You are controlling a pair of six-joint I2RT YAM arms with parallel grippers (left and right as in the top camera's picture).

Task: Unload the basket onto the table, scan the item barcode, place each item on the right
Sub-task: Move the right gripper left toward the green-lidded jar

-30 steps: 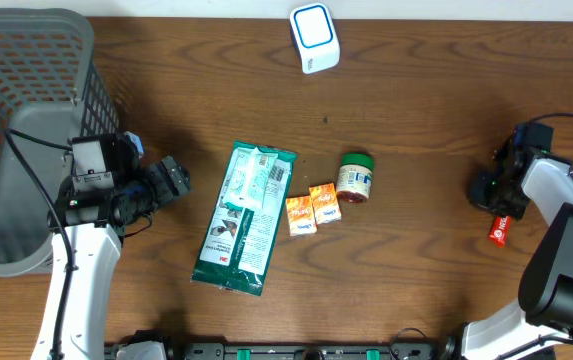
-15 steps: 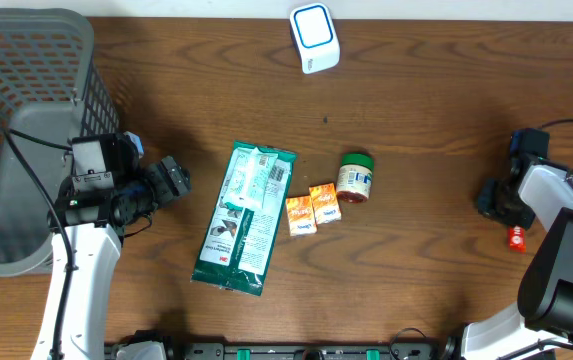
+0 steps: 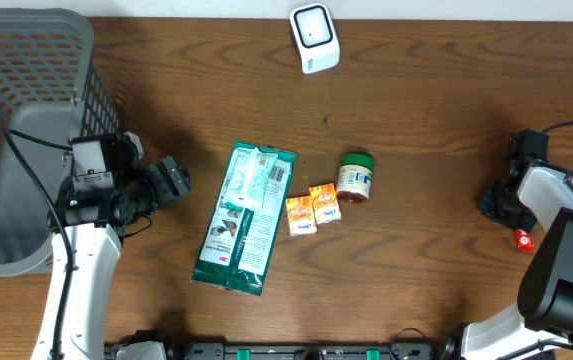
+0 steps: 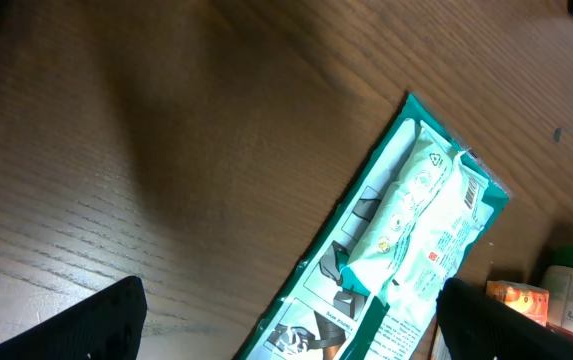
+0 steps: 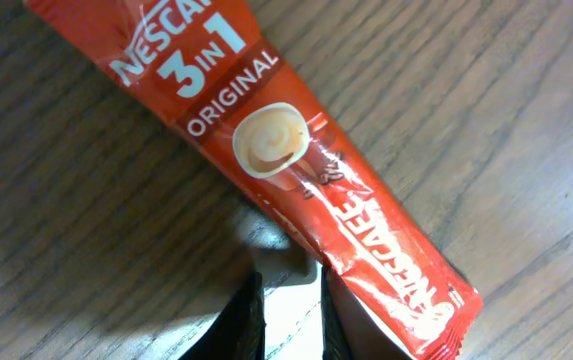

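Observation:
A red Nescafe 3-in-1 sachet (image 3: 524,240) lies flat on the wooden table at the far right, filling the right wrist view (image 5: 296,170). My right gripper (image 3: 513,222) (image 5: 291,312) points down at its near end. The jaws stand almost together with only a thin bright strip of table between them, and the sachet's edge lies against the outer side of one finger (image 5: 338,320). The white barcode scanner (image 3: 313,37) stands at the back centre. My left gripper (image 3: 181,180) (image 4: 291,325) hangs wide open at the left, empty, just left of a green glove pack (image 3: 244,220) (image 4: 416,200).
Two small orange boxes (image 3: 312,210) and a green-lidded jar (image 3: 355,177) sit in the middle beside the glove pack. A grey mesh basket (image 3: 66,30) fills the back left corner. The sachet lies close to the table's right edge.
The right gripper and the red sachet have slid together to the right. The scanner's blue ring has gone dark. The left arm has not moved.

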